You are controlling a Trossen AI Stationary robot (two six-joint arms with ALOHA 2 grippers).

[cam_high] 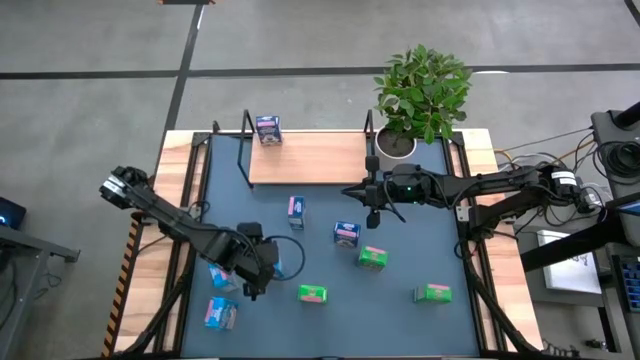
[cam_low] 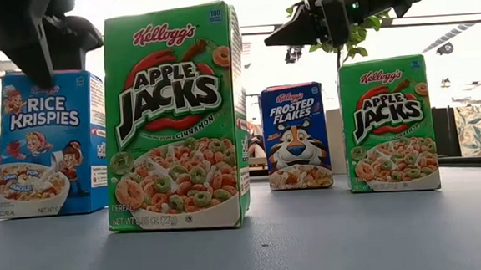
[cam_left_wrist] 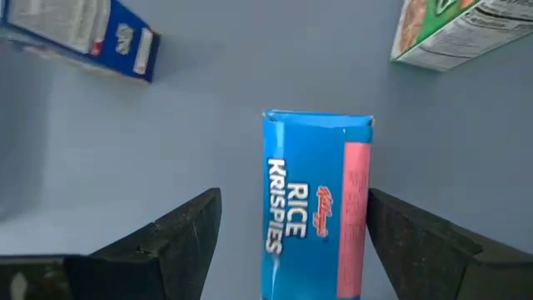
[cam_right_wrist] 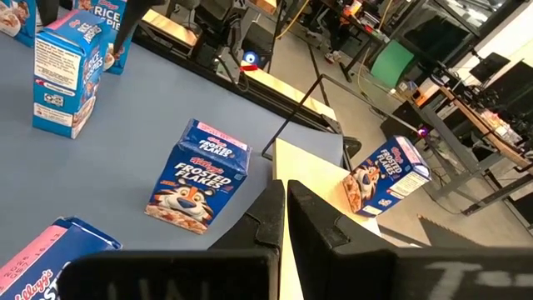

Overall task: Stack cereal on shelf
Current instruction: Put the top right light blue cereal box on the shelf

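Note:
My left gripper [cam_high: 249, 283] is open above an upright light-blue Rice Krispies box [cam_left_wrist: 312, 208]. Its two fingers stand on either side of the box without touching it. The same box shows at the left in the low view [cam_low: 48, 142]. My right gripper [cam_high: 374, 205] is shut and empty, above the table by the front right corner of the wooden shelf board [cam_high: 305, 160]. One dark blue box [cam_high: 268, 130] stands on the board's far left part and also shows in the right wrist view [cam_right_wrist: 385, 177]. Other boxes stand on the blue table top.
On the table are a light-blue box [cam_high: 296, 208], two Frosted Flakes boxes [cam_high: 346, 234], three green Apple Jacks boxes [cam_high: 373, 257] [cam_high: 313, 293] [cam_high: 433, 293] and another light-blue box [cam_high: 220, 313]. A white plant pot [cam_high: 396, 143] stands at the shelf's right end.

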